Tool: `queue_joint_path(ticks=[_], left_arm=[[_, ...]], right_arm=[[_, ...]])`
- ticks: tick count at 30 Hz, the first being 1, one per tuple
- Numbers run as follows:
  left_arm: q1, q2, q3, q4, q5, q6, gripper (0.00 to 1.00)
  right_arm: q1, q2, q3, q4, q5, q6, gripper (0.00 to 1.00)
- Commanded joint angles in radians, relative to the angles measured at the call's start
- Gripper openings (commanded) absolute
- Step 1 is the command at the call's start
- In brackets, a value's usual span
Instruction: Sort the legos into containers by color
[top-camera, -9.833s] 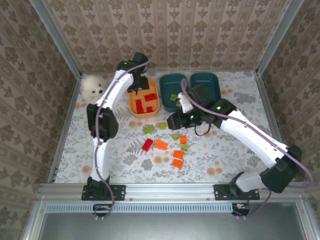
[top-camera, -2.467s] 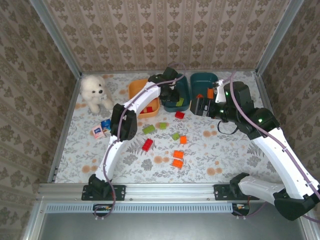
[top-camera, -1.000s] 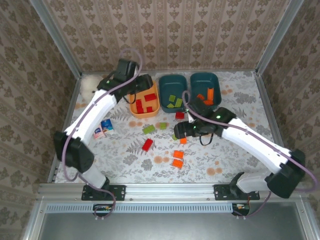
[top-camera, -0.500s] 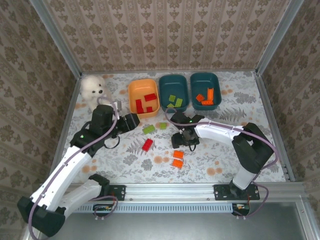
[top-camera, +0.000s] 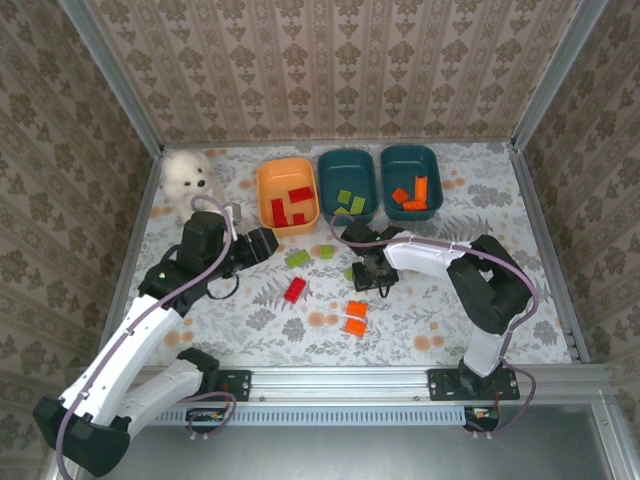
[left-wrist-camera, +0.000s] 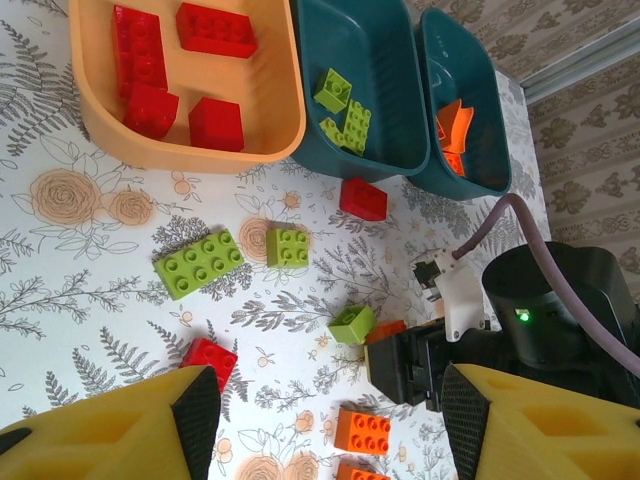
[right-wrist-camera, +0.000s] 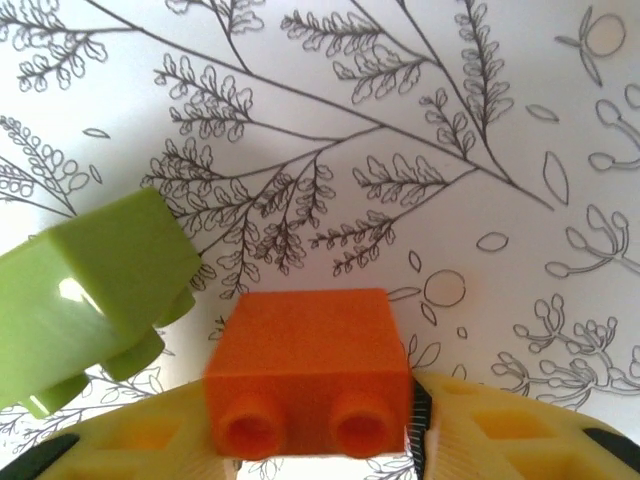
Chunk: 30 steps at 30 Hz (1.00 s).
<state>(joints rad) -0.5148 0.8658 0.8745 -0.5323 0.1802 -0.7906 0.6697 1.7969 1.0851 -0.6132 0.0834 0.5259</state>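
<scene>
**right arm: orange brick pinched, lift it clean**

right gripper is down on the table mid-mat, fingers clamped on the flanks of a small orange brick, studs toward the wrist camera. from the wrist view the brick looks seated on the mat, not raised yet (judgement, no gap visible).

left gripper hovers over the left of the mat, fingers spread wide, nothing between them.

watch the lime brick: it sits just beside the orange one, apparently touching at the corner. so:
- go straight up first, no sideways drag, or the lime one gets shoved.
- the grip looks low on the brick's near end; confirm it doesn't pivot before travelling.
- target is the far-right teal tub, which holds the orange pieces. the middle teal tub has the greens, the orange tub the reds.
- cross the tub rim high, release low inside.

loose on the mat: a red brick, a long green brick, two more orange bricks.
</scene>
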Motion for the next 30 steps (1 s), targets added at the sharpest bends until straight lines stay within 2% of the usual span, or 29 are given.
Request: queue_joint_path(ticks=[1, 5, 12, 15, 19, 24, 30], left_arm=[[0.001, 0.009, 0.011, 0.017, 0.023, -0.010, 0.63], [-0.005, 0.023, 0.011, 0.028, 0.025, -0.005, 0.63], [-0.038, 0.065, 0.026, 0.056, 0.022, 0.002, 0.63], [-0.075, 0.128, 0.067, 0.072, 0.032, 0.030, 0.63], [-0.132, 0.256, 0.144, 0.113, 0.057, 0.061, 0.63], [-0.145, 0.404, 0.227, 0.189, 0.098, 0.050, 0.63], [-0.141, 0.537, 0.358, 0.190, 0.124, 0.072, 0.63]], right_arm=[[-0.009, 0.045, 0.029, 0.070, 0.006, -0.023, 0.41], [-0.009, 0.013, 0.026, 0.071, 0.009, -0.025, 0.34], [-0.025, -0.107, 0.042, -0.011, 0.042, -0.026, 0.32], [-0.074, -0.199, 0.076, -0.084, 0.066, -0.025, 0.32], [-0.194, -0.281, 0.158, -0.129, 0.061, -0.062, 0.32], [-0.344, -0.155, 0.336, -0.112, -0.003, -0.127, 0.32], [-0.466, 0.164, 0.669, -0.143, -0.065, -0.133, 0.32]])
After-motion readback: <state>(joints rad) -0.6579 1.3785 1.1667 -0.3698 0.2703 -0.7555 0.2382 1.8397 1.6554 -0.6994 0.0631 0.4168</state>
